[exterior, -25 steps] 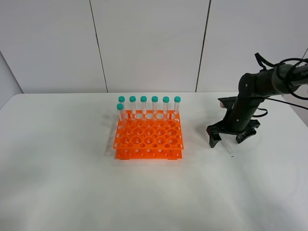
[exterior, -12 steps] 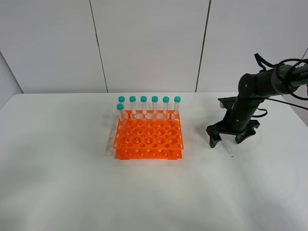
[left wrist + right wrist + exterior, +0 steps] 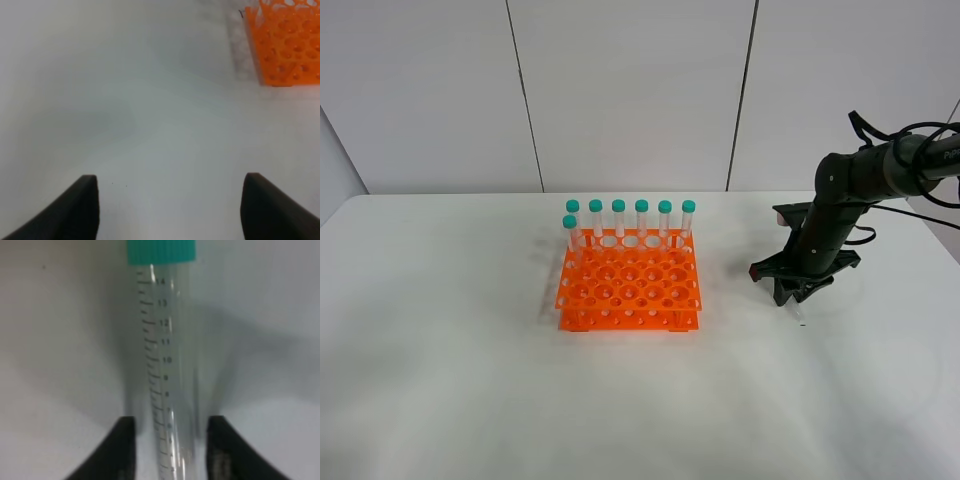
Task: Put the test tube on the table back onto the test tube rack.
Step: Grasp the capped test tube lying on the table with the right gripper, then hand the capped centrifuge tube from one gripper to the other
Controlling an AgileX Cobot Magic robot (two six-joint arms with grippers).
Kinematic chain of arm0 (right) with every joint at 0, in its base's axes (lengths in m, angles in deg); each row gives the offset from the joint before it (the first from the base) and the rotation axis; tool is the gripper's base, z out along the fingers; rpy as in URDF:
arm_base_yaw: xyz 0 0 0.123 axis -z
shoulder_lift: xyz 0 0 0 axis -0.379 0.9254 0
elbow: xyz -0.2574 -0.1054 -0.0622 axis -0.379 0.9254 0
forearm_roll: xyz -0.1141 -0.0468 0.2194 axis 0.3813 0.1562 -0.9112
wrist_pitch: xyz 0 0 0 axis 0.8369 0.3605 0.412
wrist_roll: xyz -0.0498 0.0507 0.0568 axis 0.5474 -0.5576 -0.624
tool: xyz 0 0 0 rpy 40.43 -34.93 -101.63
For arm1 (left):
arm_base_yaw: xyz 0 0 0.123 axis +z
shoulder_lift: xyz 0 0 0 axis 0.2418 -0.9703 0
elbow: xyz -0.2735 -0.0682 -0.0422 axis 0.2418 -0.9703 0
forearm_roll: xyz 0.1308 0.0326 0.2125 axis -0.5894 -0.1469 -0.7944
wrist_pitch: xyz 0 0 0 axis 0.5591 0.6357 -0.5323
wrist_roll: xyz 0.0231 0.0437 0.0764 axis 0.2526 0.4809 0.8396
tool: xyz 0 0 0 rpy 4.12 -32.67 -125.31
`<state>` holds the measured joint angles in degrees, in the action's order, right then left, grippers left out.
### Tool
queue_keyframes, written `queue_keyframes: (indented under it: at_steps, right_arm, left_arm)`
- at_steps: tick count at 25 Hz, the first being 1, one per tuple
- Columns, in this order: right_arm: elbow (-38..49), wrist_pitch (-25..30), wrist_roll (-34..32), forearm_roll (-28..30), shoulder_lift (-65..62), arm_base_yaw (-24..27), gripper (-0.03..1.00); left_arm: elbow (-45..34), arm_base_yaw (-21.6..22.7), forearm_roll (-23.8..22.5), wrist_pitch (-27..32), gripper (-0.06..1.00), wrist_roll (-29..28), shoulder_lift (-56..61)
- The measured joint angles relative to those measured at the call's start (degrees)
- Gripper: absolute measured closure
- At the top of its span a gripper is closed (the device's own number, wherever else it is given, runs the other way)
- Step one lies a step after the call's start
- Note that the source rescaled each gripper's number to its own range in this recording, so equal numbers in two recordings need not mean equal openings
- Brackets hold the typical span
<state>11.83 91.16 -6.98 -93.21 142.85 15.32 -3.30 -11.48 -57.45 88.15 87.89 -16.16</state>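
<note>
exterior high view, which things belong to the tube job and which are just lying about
Job: test tube, right gripper closing around it, test tube rack, table.
Not in play: seven capped tubes standing in the rack, left gripper, open and empty.

— What colours stand out?
— An orange test tube rack (image 3: 629, 283), gridded with round holes; teal caps (image 3: 641, 206) along its twelve o'clock edge.
— And at three o'clock of it?
— A clear, teal-capped test tube (image 3: 170, 340) with dark numbered scale marks, a black right gripper (image 3: 800, 293), a white table (image 3: 470, 380).
</note>
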Motion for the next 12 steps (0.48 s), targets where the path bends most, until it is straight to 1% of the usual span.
queue_keyframes:
  at_steps: [1, 2, 3, 7, 12]
  right_arm:
    - [0.00, 0.03, 0.00, 0.19, 0.00, 0.00, 0.94]
    - [0.00, 0.22, 0.00, 0.58, 0.00, 0.00, 0.97]
    - [0.00, 0.51, 0.06, 1.14, 0.00, 0.00, 0.95]
    - [0.00, 1.45, 0.23, 3.43, 0.00, 0.00, 0.96]
    - [-0.30, 3.46, 0.69, 4.62, -1.96, 0.00, 0.96]
  left_arm:
    - [0.00, 0.00, 0.00, 0.00, 0.01, 0.00, 0.00]
    - [0.00, 0.00, 0.00, 0.00, 0.01, 0.00, 0.00]
    - [0.00, 0.00, 0.00, 0.00, 0.01, 0.00, 0.00]
    - [0.00, 0.00, 0.00, 0.00, 0.01, 0.00, 0.00]
    - [0.00, 0.00, 0.00, 0.00, 0.01, 0.00, 0.00]
